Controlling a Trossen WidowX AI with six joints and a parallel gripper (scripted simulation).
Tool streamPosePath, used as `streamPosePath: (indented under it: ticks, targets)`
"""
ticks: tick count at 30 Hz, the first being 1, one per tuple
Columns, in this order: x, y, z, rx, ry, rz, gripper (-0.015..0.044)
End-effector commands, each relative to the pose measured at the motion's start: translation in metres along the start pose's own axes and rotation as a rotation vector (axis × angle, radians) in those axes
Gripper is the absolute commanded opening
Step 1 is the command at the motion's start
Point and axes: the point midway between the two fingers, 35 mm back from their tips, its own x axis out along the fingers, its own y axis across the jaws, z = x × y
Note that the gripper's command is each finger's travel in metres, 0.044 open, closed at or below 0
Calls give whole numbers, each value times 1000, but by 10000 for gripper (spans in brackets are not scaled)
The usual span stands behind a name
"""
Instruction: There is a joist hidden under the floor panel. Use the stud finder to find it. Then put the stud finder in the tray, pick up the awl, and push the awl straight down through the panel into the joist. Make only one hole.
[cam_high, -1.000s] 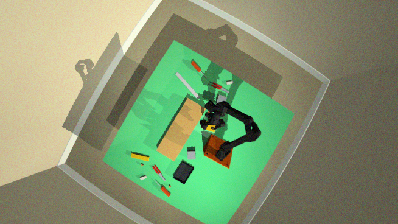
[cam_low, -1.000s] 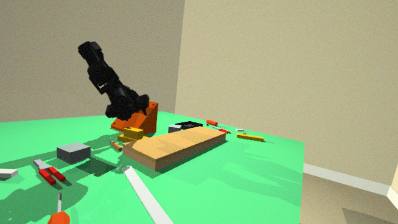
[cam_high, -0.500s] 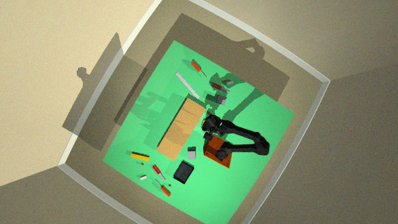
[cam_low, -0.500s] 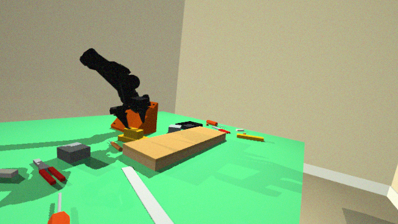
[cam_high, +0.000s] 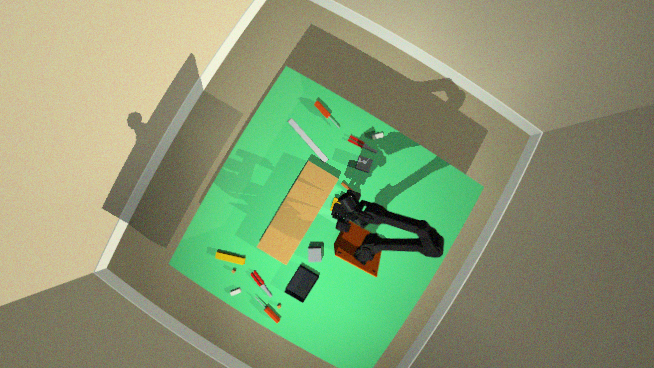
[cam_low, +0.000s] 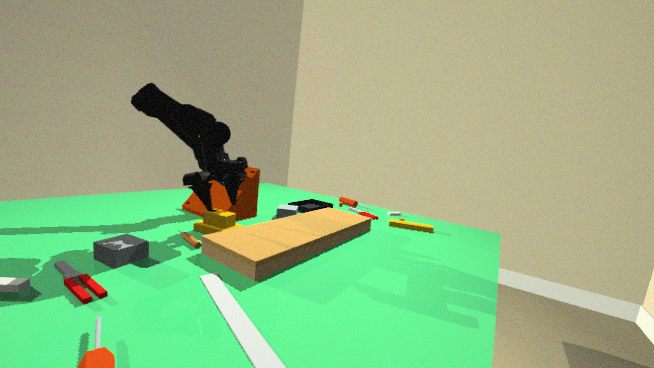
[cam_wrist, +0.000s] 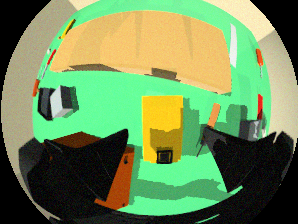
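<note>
So the black fingers (cam_high: 341, 212) (cam_low: 218, 200) are standing wide open, pretty much as far as they go, with nothing between them. They're pointing down around the yellow blocky stud finder (cam_high: 334, 201) (cam_low: 219, 219) (cam_wrist: 162, 117), which is sitting on the bright green counter (cam_high: 320, 330) (cam_low: 400, 320) (cam_wrist: 112, 87) between the orange base (cam_high: 345, 253) (cam_low: 250, 192) (cam_wrist: 121, 182) and the long tan wooden panel (cam_high: 300, 212) (cam_low: 290, 234) (cam_wrist: 143, 44).

Progress-wise, I'd call it the start: the finder isn't being held, and it isn't lying in the shallow black rectangular tray (cam_high: 302, 283) (cam_low: 312, 204) (cam_wrist: 46, 104) either. The slim awl with the orange-brown handle (cam_high: 346, 185) (cam_low: 191, 240) (cam_wrist: 214, 116) is lying just beside the panel's near end in the exterior view, with nobody gripping it. I'm not spotting any hole in the panel, though a tiny one could be hiding at this resolution. So gripping the finder, scanning, traying it, grabbing the awl and making the single punch are all looking like jobs still left, imo.

As for branding, I'm not finding any readable text. The dark grey box (cam_high: 364, 162) (cam_low: 121, 250) (cam_wrist: 251, 129) is showing a pale mark on top, but I can't tell whether it's a logo or just light. The finder is showing a small dark square in the wrist view, no lettering I can make out.
</note>
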Motion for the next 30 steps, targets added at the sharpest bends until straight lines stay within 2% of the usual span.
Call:
streamPosePath:
  ticks: [1,29,30]
  targets:
    - [6,1,-2,-5,3,5,440]
    - [45,1,-15,-7,3,-2,440]
    - [45,1,-15,-7,3,-2,414]
